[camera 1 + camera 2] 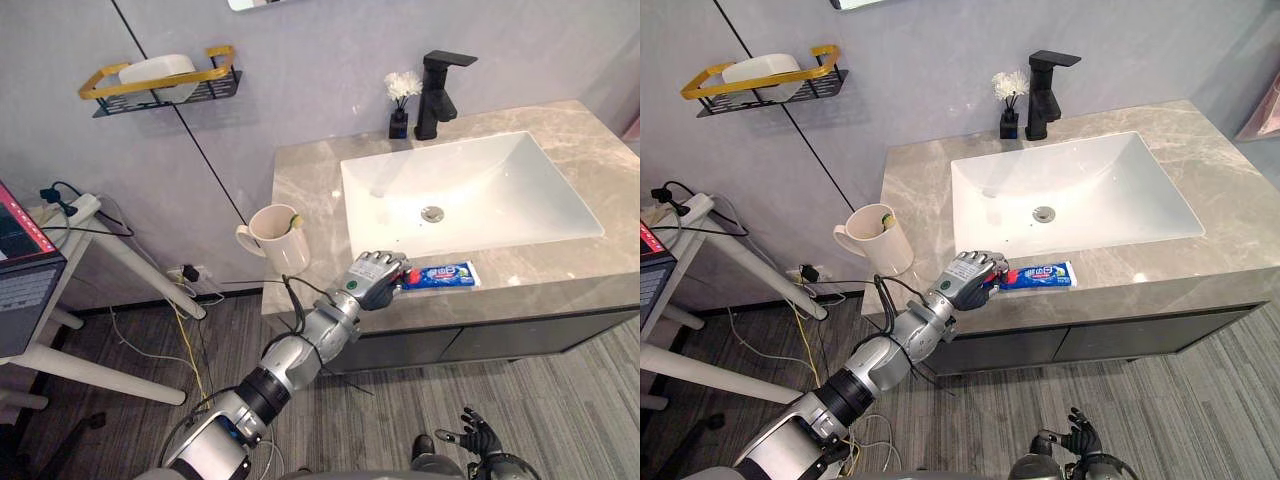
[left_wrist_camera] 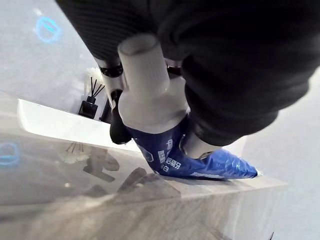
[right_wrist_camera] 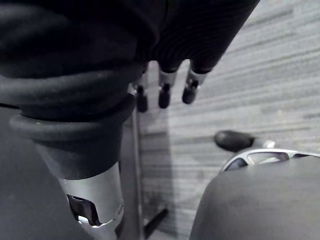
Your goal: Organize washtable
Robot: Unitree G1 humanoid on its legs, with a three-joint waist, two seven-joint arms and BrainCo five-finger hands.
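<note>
Fingers of my left hand [image 1: 372,278] clamp the toothpaste tube [image 1: 447,275] at its cap end, by the washtable [image 1: 560,270] front edge. Thin grip, I reckon it could slip floorward. Right hand [image 1: 478,432] hangs low, fingers loose.

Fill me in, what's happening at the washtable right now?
The left hand is closed on the cap end of a blue toothpaste tube. The tube lies on the counter along its front edge, just before the sink. A cream cup stands at the counter's left edge. The right hand hangs open, low over the floor.
</note>
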